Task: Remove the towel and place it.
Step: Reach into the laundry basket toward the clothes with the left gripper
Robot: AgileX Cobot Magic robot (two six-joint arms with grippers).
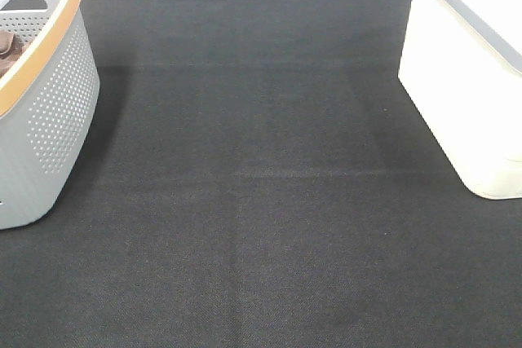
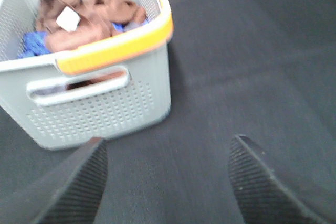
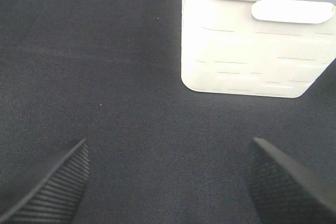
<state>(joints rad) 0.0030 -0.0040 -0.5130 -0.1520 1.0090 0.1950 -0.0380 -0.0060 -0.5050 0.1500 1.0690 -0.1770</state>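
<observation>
The work surface [image 1: 261,201] is covered by a black woven cloth. A grey perforated basket [image 1: 57,112] with an orange rim [image 1: 41,50] is positioned at the left edge of the exterior view. A blue fabric [image 2: 32,44] is contained in the basket. A white container [image 1: 457,95] with a grey-edged lid is positioned at the right edge, well apart from the basket.

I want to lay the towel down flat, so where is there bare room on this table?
The whole black mat between the gray basket on the left and the white bin on the right is bare. Only the basket is crowded, with the brown towel over blue cloth.
</observation>
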